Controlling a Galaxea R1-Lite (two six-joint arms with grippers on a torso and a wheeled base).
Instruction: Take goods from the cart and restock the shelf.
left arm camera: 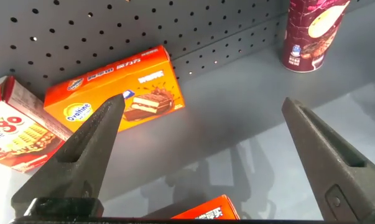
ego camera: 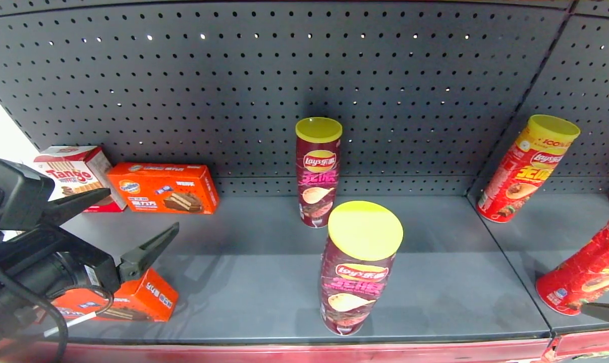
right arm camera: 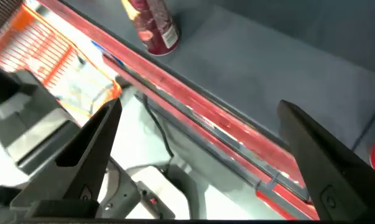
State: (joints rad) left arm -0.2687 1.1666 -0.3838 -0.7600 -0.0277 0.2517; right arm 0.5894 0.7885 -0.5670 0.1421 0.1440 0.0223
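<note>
Left gripper (ego camera: 143,212) hangs empty, fingers spread wide. Just beneath it, the orange box (ego camera: 148,300), white lettering on its end, lies flat at the shelf (ego camera: 243,272) front. Right gripper (right arm camera: 201,107) is spread too.

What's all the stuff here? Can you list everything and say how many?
Maroon chip cans, yellow lids: 2; back maroon can upright near the pegboard, front maroon can upright near the shelf edge.
Red chip cans: 2; back red can and front red can, both in the right section.
Orange boxes: 2; back orange box at the back left, front orange box at the front left.
Wafer box: 1, red and white, far left, beside the back orange box.
Shelf: 1, grey, red front edge.
Pegboard: 1, dark grey, behind everything.
Cart: 1, orange wire, apparently below the shelf.
Left end effector: 1, black, open, above the front orange box.
Right end effector: 1, black, open, before the shelf's red edge.
</note>
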